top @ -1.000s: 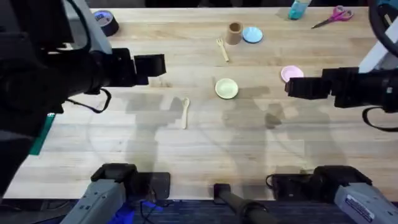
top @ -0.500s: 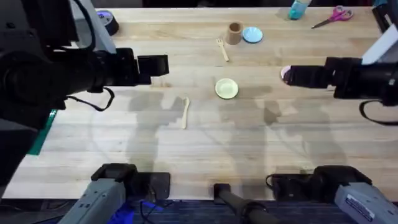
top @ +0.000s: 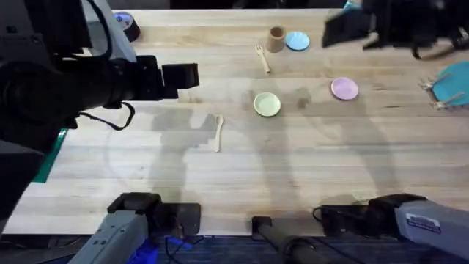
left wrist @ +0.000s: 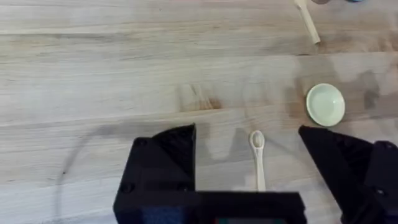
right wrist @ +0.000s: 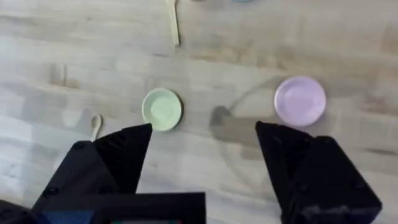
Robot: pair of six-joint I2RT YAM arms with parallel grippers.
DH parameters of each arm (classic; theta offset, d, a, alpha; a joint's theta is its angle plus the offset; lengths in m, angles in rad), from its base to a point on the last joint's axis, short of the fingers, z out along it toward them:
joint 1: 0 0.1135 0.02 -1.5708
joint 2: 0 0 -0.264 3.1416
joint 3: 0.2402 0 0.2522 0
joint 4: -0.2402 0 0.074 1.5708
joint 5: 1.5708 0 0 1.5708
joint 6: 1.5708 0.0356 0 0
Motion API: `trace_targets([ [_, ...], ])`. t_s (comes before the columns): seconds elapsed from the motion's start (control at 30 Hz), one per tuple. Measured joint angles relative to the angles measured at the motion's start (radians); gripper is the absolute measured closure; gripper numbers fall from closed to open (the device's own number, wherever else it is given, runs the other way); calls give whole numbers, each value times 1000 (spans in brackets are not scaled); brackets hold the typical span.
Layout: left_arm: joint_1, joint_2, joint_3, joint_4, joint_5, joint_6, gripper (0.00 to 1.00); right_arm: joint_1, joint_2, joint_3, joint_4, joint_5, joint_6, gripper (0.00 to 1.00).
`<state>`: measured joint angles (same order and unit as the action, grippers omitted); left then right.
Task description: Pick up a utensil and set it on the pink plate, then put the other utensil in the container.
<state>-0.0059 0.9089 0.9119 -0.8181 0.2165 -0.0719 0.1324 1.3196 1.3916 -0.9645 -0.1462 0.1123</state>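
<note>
The wooden fork [top: 261, 57] lies near the far edge, just in front of the brown cup [top: 276, 38]. Its handle [right wrist: 174, 25] also shows in the right wrist view. The pink plate [top: 344, 89] sits bare at mid right and appears again as the pink plate [right wrist: 300, 100]. The wooden spoon [top: 218, 132] lies left of centre, and the spoon [left wrist: 257, 158] sits between the spread fingers in the left wrist view. My left gripper [left wrist: 245, 134] is open, high over the table at the left gripper [top: 179, 77]. My right gripper [right wrist: 204, 127] is open and raised at the far right [top: 341, 29].
A yellow-green plate [top: 267, 104] sits at the centre and a light blue plate [top: 297, 41] beside the cup. A tape roll [top: 124, 26] lies at the far left. A teal object [top: 451, 81] is at the right edge.
My right arm has swung from over the pink plate toward the far right corner, uncovering the plate. The left arm has barely moved.
</note>
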Motion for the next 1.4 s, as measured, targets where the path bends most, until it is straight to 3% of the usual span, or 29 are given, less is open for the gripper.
trace_targets([
  [0.2,0,0,0,3,0,0,9,140,184,137,43,153,35,6],
  [0.47,0,0,0,7,0,0,9,229,395,144,189,217,135,5],
  [0.83,0,0,0,7,0,0,9,296,419,144,377,230,176,5],
  [1.07,0,0,0,16,0,0,9,296,430,145,406,237,185,5],
  [1.4,0,0,0,19,0,0,9,296,551,145,418,279,230,5],
])
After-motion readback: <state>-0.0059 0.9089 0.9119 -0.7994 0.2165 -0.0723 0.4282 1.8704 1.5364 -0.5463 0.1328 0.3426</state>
